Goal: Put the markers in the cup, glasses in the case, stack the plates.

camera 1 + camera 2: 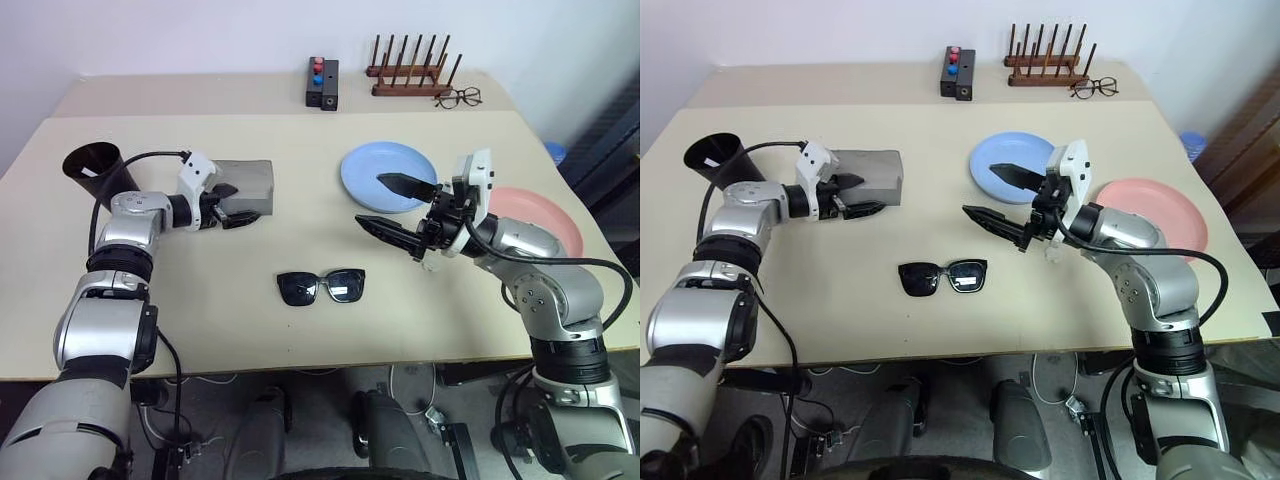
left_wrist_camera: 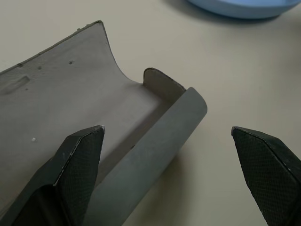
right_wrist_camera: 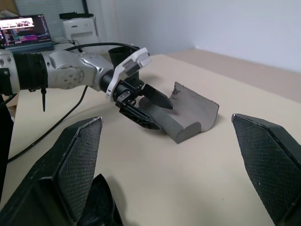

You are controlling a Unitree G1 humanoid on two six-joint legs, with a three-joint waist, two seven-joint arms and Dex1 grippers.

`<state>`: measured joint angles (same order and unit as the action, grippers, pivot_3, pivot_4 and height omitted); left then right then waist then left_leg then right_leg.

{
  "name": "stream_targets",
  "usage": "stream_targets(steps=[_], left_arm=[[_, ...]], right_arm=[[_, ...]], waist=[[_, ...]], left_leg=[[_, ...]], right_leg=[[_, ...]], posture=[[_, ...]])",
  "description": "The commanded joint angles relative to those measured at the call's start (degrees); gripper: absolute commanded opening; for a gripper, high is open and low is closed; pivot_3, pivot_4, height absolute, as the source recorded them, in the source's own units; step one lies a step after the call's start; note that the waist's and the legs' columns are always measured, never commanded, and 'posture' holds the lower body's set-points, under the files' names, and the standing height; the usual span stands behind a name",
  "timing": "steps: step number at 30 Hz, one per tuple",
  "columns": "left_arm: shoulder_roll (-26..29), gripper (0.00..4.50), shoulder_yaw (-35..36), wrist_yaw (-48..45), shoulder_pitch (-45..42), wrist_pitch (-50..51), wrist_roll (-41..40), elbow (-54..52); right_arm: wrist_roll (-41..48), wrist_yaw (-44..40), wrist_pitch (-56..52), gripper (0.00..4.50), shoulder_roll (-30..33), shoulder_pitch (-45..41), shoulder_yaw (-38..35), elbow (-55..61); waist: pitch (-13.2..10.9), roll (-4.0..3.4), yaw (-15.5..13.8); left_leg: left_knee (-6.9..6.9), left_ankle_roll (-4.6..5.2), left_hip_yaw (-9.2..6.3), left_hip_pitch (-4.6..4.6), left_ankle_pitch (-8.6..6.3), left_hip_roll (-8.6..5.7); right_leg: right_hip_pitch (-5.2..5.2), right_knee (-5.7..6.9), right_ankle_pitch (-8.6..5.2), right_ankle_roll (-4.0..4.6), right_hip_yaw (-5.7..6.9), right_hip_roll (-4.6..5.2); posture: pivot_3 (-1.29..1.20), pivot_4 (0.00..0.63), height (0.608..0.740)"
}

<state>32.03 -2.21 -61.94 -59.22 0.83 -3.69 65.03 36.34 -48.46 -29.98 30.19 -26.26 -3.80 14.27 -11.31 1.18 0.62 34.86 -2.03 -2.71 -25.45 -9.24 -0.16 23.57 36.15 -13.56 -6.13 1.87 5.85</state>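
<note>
Both grippers with jaws spread wide, holding nothing, over the beige worktop [image 1: 300, 340].

At the far left of the frame the dark cup [image 1: 92, 165] stands near the worktop's edge; just right of it the left gripper [image 1: 228, 205] has its jaws wide apart at the grey case [image 1: 245, 186], whose flap lies open, one finger over the case's near end, contact not clear; in the lower middle the black glasses [image 1: 321, 287] lie flat, folded shut, well apart from both grippers; right of centre the right gripper [image 1: 396, 205] hangs above the worktop, jaws wide and empty, in front of the blue plate [image 1: 375, 165]; the pink plate [image 1: 555, 215] lies at the far right, partly behind that arm.
</note>
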Motion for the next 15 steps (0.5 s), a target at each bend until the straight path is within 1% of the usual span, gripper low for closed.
stream_targets(steps=[1,2,4,6,7,8,10,11,15], left_arm=[[-0.31,4.24,-1.40,-0.17,-1.45,0.02,2.80,1.69],[-0.39,3.95,-1.64,-0.20,-1.43,-0.27,3.30,1.87],[-0.60,3.20,-1.41,-1.00,-1.76,-0.07,3.44,1.79],[-0.78,2.19,-0.65,-1.50,-2.22,0.41,2.96,1.68],[-0.76,1.58,-0.33,-1.81,-2.47,0.65,2.76,1.53],[-0.68,1.16,-0.24,-2.04,-2.60,0.44,2.81,1.36],[-0.48,0.10,0.00,-2.61,-2.71,0.40,2.71,1.05],[-0.43,0.04,0.12,-2.92,-2.76,0.66,2.59,0.97],[-0.32,0.04,0.88,-5.29,-2.94,1.91,1.51,-0.35]], right_arm=[[1.21,0.91,0.09,4.50,0.25,0.08,-1.82,2.80],[1.20,1.03,0.10,4.50,0.24,0.08,-1.79,2.84],[1.19,1.18,0.14,4.50,0.25,-0.01,-1.66,2.81],[1.22,1.23,0.19,4.50,0.26,-0.10,-1.55,2.72],[1.21,1.20,0.25,4.50,0.24,-0.22,-1.48,2.60],[1.19,1.18,0.30,4.50,0.22,-0.34,-1.41,2.46],[1.05,1.12,0.44,4.50,0.13,-0.65,-1.19,2.13],[0.94,1.01,0.56,4.50,0.11,-0.77,-1.07,1.98],[0.70,0.72,0.82,4.50,-0.06,-1.31,-0.68,1.45]], waist=[[0.00,0.00,-0.03],[0.00,0.00,-0.09],[0.00,0.00,-0.08],[0.00,0.00,-0.08],[0.00,0.00,-0.09],[0.00,0.00,-0.07],[0.00,0.00,-0.04],[0.00,0.00,-0.04],[0.00,0.00,-0.02]], left_leg=[[0.01,0.00,0.00,0.00,0.00,0.00],[0.02,0.00,0.00,0.00,0.00,0.00],[0.03,0.01,0.00,0.00,-0.01,-0.01],[0.03,0.01,0.00,0.00,-0.01,0.00],[0.03,0.01,-0.01,-0.01,-0.01,0.00],[0.03,0.01,-0.01,-0.01,-0.01,0.00],[0.04,0.01,-0.01,-0.01,-0.01,0.00],[0.03,0.01,-0.01,-0.01,-0.01,0.00],[0.03,0.01,-0.02,-0.02,-0.01,0.00]], right_leg=[[-0.01,-0.02,0.00,0.00,0.00,0.01],[-0.02,-0.02,0.00,0.00,0.00,0.01],[-0.04,-0.03,0.00,0.01,0.00,0.01],[-0.03,-0.03,-0.01,0.01,0.00,0.01],[-0.03,-0.02,-0.01,0.01,0.00,0.01],[-0.03,-0.02,-0.01,0.01,0.00,0.01],[-0.03,-0.02,0.00,0.01,0.00,0.01],[-0.03,-0.02,0.00,0.01,0.00,0.01],[-0.02,-0.02,0.00,0.01,0.00,0.01]], posture=[[0.00,0.150,0.740],[0.00,0.150,0.740],[0.00,0.150,0.740],[0.00,0.150,0.740],[0.00,0.150,0.740],[0.00,0.150,0.740],[0.00,0.150,0.740],[0.00,0.150,0.740],[0.00,0.150,0.740]])
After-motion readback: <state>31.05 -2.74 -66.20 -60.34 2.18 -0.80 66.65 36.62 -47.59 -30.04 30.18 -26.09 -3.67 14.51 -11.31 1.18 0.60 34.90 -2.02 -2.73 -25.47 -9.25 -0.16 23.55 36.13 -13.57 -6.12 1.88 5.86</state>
